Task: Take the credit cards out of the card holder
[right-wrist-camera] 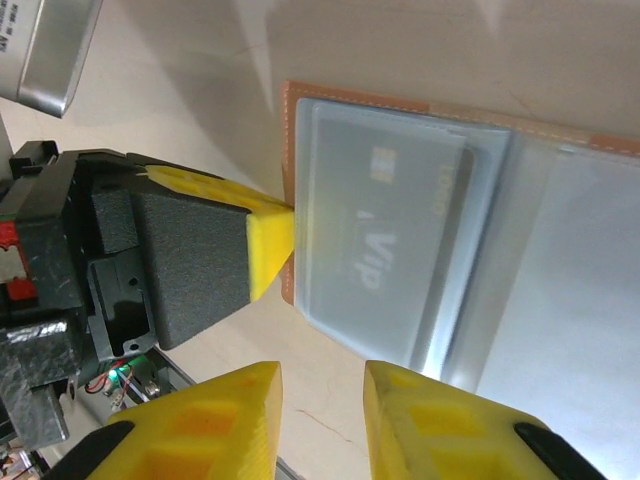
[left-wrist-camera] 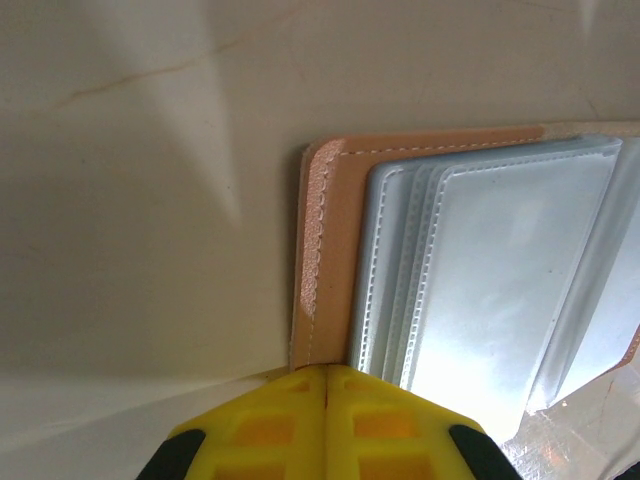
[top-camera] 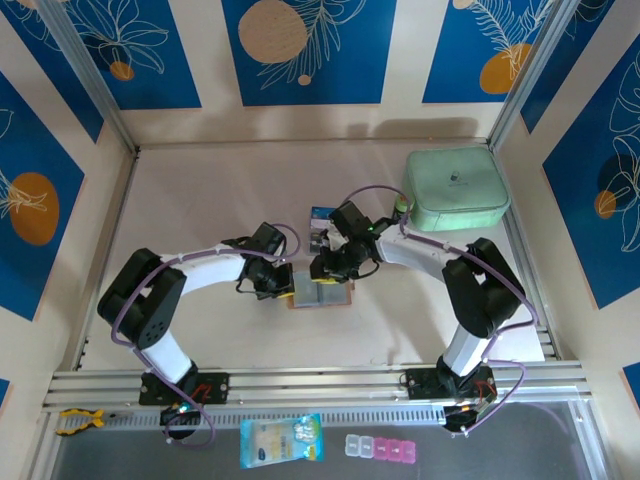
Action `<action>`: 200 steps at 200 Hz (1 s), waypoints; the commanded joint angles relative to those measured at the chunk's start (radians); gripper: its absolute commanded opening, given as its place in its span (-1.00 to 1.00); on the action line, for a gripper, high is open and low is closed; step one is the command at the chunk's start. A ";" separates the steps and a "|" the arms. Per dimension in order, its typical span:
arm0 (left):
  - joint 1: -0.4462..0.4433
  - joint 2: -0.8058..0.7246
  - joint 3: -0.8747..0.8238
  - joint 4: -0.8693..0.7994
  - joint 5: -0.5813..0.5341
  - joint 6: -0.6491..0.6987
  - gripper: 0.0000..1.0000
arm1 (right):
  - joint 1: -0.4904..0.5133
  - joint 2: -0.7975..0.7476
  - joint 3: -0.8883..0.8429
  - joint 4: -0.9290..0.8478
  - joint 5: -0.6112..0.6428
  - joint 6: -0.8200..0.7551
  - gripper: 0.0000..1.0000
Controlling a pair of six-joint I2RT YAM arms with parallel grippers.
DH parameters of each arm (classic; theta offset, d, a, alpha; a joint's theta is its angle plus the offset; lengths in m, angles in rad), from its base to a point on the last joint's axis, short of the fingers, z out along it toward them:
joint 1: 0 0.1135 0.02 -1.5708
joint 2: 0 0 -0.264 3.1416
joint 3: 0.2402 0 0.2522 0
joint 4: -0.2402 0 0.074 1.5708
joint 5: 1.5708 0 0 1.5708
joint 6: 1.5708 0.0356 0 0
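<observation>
Left claw (left-wrist-camera: 326, 398) has its two yellow fingers pressed flat together, no gap between them, and their tips touch the left edge of the card holder (left-wrist-camera: 328, 240). Whether they pinch the tan rim or only press against it cannot be told. Right claw (right-wrist-camera: 322, 385) hovers just above the far edge of the holder with its fingers a little apart and nothing between them.

From above, the card holder (top-camera: 320, 296) lies open and flat on the bench (top-camera: 200, 200), near the middle and between the two claws, with the left claw (top-camera: 283, 283) at its left side and the right claw (top-camera: 322, 268) at its far edge. Its tan cover faces down and the pale grey see-through pockets face up.

One of the credit cards (right-wrist-camera: 385, 235), dark grey with pale "Vip" lettering, sits inside the left-hand pocket under the translucent sleeve. A dark blue card (top-camera: 321, 213) lies on the bench just beyond the right claw, apart from the holder.

A mint-green case (top-camera: 456, 188) stands at the far right of the bench, well apart from the holder.
</observation>
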 commanded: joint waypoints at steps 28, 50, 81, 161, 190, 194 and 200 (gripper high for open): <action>0.010 0.004 -0.015 -0.026 -0.047 0.016 -0.90 | 0.038 0.076 0.042 -0.010 0.002 0.025 -0.41; 0.011 0.005 -0.011 -0.031 -0.047 0.019 -0.90 | 0.048 0.102 0.062 -0.015 0.011 0.021 -0.41; 0.012 0.010 -0.008 -0.028 -0.045 0.018 -0.89 | 0.056 0.132 0.086 -0.022 0.025 0.020 -0.41; 0.011 0.013 -0.005 -0.032 -0.043 0.023 -0.89 | 0.064 0.169 0.104 -0.038 0.065 0.016 -0.41; 0.012 0.010 -0.007 -0.031 -0.042 0.021 -0.89 | 0.064 0.179 0.102 -0.039 0.065 0.016 -0.41; 0.011 0.010 -0.008 -0.030 -0.043 0.021 -0.89 | 0.064 0.181 0.102 -0.040 0.062 0.015 -0.41; 0.012 0.010 -0.008 -0.030 -0.042 0.021 -0.89 | 0.064 0.186 0.103 -0.042 0.061 0.015 -0.41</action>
